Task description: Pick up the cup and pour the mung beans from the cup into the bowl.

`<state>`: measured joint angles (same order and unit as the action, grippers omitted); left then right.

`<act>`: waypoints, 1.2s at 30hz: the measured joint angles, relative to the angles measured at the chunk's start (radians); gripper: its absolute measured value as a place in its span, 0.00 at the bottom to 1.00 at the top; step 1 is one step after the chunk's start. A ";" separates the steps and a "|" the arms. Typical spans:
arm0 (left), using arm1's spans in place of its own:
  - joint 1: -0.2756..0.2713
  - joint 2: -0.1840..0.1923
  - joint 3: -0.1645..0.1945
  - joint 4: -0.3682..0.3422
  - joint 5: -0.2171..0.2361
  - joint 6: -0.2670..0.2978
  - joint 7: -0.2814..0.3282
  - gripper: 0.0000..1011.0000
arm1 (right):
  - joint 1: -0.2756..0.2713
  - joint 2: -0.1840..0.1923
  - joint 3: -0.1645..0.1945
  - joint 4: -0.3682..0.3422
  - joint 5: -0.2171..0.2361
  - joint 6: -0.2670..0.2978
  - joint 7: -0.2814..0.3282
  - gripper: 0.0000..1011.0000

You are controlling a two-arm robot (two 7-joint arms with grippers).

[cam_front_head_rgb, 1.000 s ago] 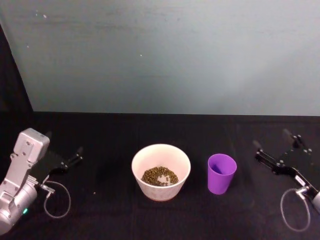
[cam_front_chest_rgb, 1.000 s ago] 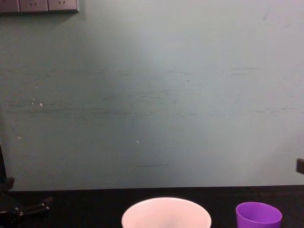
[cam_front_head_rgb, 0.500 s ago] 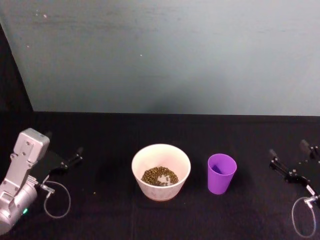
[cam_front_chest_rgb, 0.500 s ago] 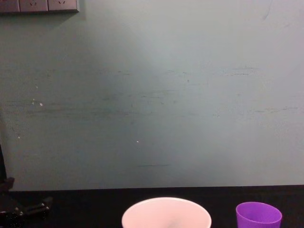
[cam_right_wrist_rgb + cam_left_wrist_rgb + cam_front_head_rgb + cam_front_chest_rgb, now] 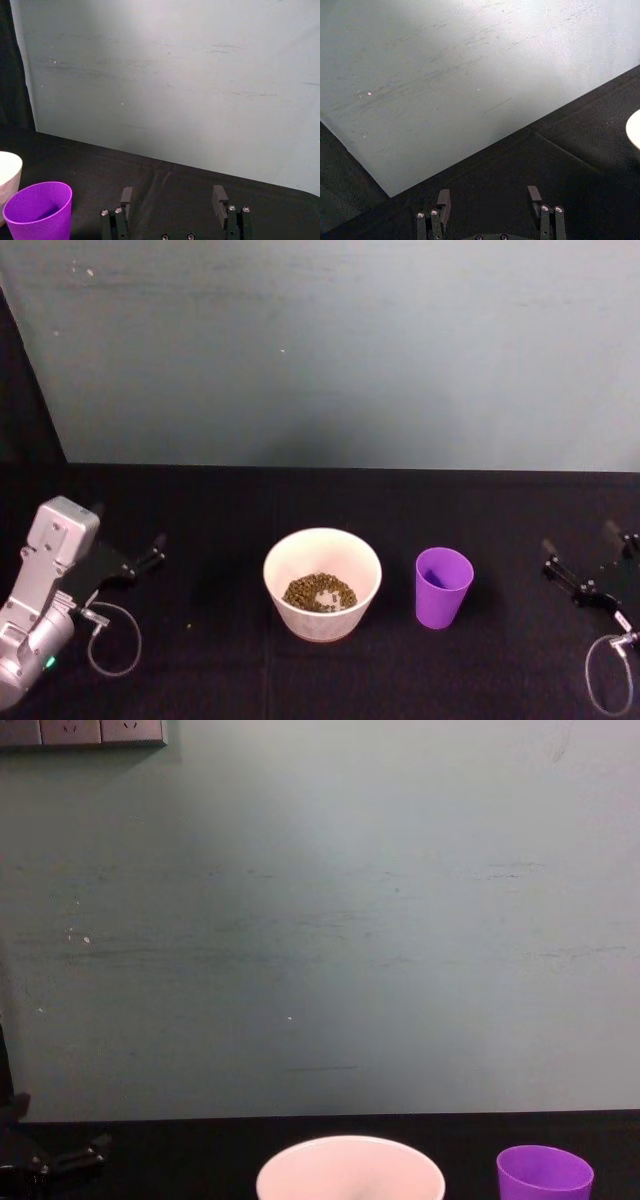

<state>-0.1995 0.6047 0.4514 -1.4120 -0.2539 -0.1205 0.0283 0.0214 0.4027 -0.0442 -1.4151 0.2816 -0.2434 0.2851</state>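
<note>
Both grippers hang with their fingers spread apart and nothing between them. At the right edge of the head view the right gripper [image 5: 585, 565] is held well above the black cloth, well apart from the cup; in its own wrist view the two dark fingers [image 5: 218, 196] stand wide at the bottom of the frame, touching nothing. At the lower left of the head view the left gripper [image 5: 150, 552] juts from its grey arm [image 5: 45, 580], a thin cable loop [image 5: 115, 640] below it; its wrist view shows the finger pair [image 5: 443, 199] parted over bare cloth.

Right of centre in the head view stands the small bright purple plastic cup [image 5: 442, 586], upright, with its inside in shadow so its contents are hard to make out. Just beside it, to its left and not touching, stands the round white bowl [image 5: 322, 581] with a layer of greenish-brown mung beans [image 5: 320, 592] on its bottom. In the right wrist view the cup shows at the lower left corner [image 5: 38, 209], with the bowl's rim [image 5: 10, 172] cut off by the frame's left edge.

Both rest on a table covered in black cloth [image 5: 330, 500], backed by a scuffed pale teal wall [image 5: 340, 350]. In the chest view the bowl [image 5: 350, 1175] and cup [image 5: 545, 1175] are cut off by the bottom edge, and grey wall sockets [image 5: 80, 732] sit at the upper left.
</note>
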 joint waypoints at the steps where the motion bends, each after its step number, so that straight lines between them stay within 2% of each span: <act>1: 0.000 0.000 0.000 0.000 0.000 0.000 0.000 0.99 | 0.000 0.000 0.000 0.000 0.000 0.000 0.000 0.99; 36: 0.000 0.000 0.000 0.000 0.000 0.000 0.000 0.99 | -0.001 0.002 -0.002 -0.004 0.001 0.002 -0.002 0.99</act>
<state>-0.1996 0.6047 0.4514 -1.4120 -0.2539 -0.1205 0.0283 0.0207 0.4043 -0.0459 -1.4195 0.2826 -0.2417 0.2834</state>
